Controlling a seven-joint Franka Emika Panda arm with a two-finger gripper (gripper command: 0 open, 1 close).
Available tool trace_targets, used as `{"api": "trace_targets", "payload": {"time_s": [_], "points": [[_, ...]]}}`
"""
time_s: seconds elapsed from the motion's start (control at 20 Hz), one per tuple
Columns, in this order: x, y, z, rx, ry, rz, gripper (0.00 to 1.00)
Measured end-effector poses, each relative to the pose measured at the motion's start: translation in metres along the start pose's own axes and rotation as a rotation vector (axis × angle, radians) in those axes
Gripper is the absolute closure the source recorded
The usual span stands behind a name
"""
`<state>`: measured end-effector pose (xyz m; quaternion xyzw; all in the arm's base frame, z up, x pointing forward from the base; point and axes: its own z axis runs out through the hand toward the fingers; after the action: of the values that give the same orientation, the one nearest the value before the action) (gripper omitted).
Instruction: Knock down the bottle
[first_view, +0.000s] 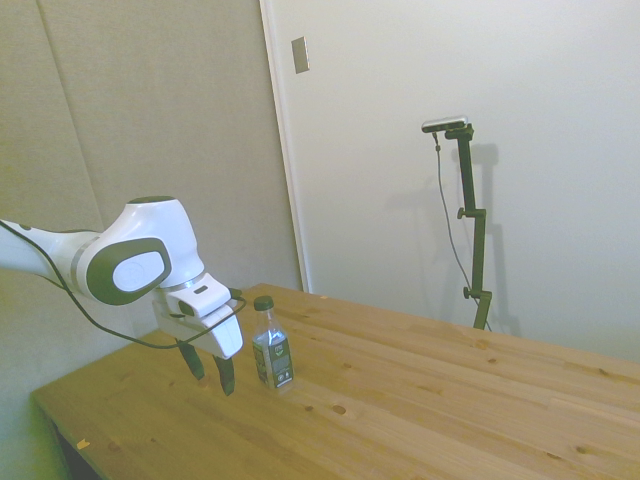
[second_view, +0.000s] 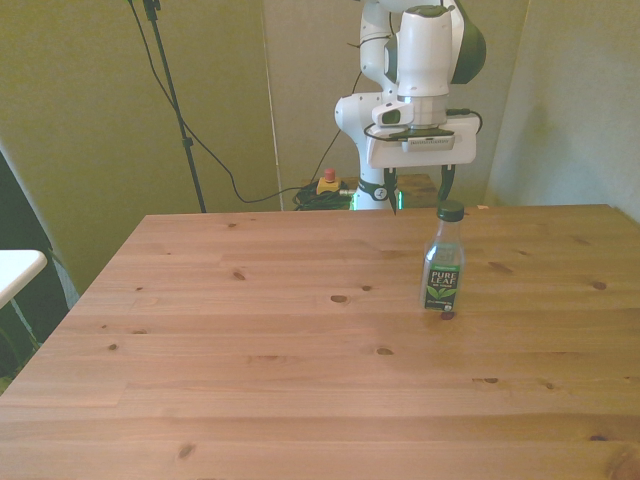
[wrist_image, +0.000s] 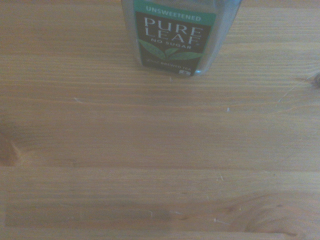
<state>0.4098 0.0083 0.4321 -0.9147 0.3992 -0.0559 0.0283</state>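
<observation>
The bottle (first_view: 272, 345) stands upright on the wooden table (first_view: 420, 400); it is small and clear, with a dark cap and a dark label bearing white lettering. In the front view the bottle (second_view: 443, 258) is right of the table's middle. My gripper (first_view: 208, 370) hangs open just above the table, a short way left of the bottle in the side view, apart from it. In the front view the gripper (second_view: 418, 192) sits beyond the bottle, near the far edge. The wrist view shows the bottle's lower label (wrist_image: 175, 35) close by, standing on the wood.
The table's near corner (first_view: 60, 410) lies below the arm in the side view. Beyond the far edge, a red and yellow button box (second_view: 327, 182) and cables lie on a raised wooden surface by my base. A white surface (second_view: 15, 268) pokes in at the front view's left.
</observation>
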Motion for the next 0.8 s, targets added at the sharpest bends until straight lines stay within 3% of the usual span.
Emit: {"api": "trace_targets", "payload": {"time_s": [0.15,0.2,0.4,0.8], "points": [[0.002,-0.002,-0.003,0.008,0.002,0.012,0.00],[0.004,-0.006,-0.010,0.017,0.008,0.023,1.00],[0.012,-0.033,-0.037,0.030,0.018,0.076,1.00],[0.024,-0.071,-0.051,0.034,0.013,0.175,1.00]]}}
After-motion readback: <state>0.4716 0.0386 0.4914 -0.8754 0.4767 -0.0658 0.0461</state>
